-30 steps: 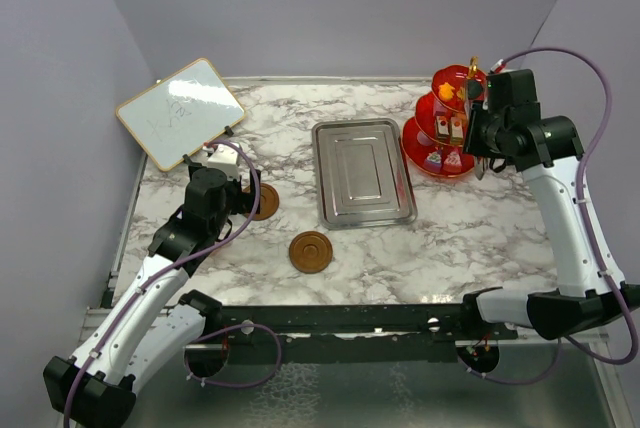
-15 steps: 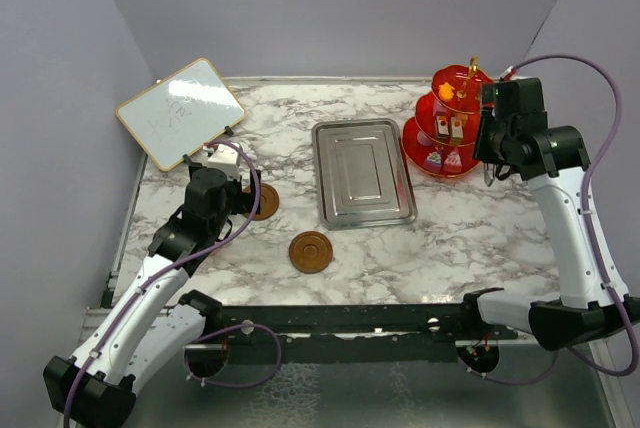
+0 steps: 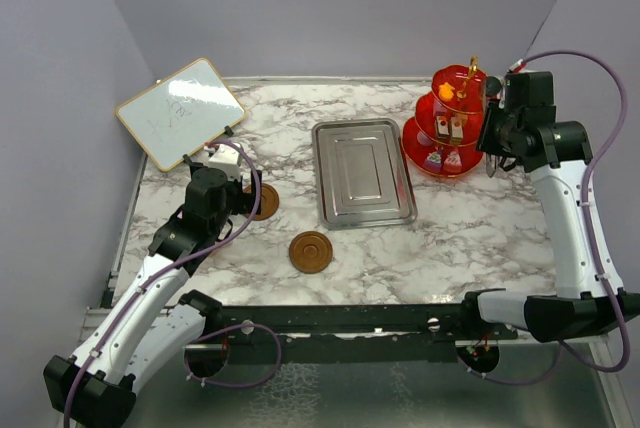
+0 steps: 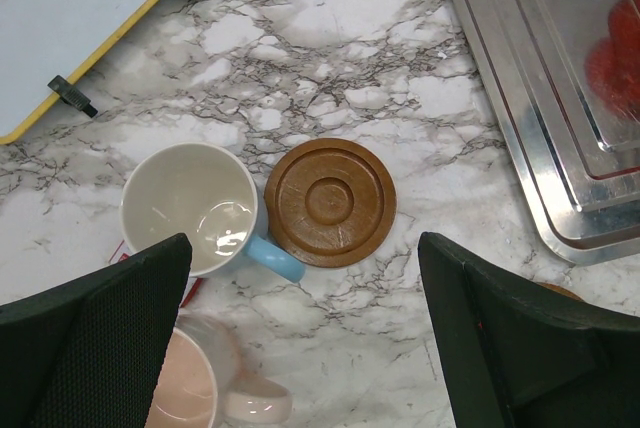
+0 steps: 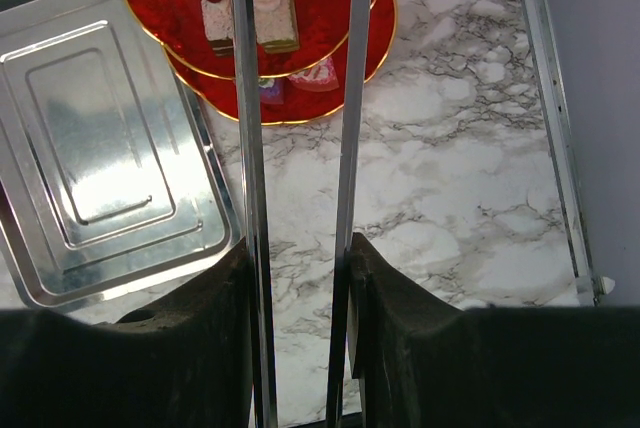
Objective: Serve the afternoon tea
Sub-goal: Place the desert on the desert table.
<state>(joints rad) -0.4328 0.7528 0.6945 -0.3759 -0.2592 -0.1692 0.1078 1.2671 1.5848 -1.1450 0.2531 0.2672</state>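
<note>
Steel tray (image 3: pixel 363 170) lies between saucers (image 3: pixel 311 251) and stand (image 3: pixel 450 133).

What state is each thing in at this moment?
blue cup, upright, empty
pink cup, upright, partly hidden
saucer by the cups, flat, bare
other saucer, flat, bare
tiered stand, upright, holding cakes
steel tray, empty
left gripper, open, above the cups
right gripper, shut on tongs, nothing between their arms

Red stand (image 3: pixel 413 140), blue cup (image 4: pixel 190 210), silver tongs (image 5: pixel 247 198)
</note>
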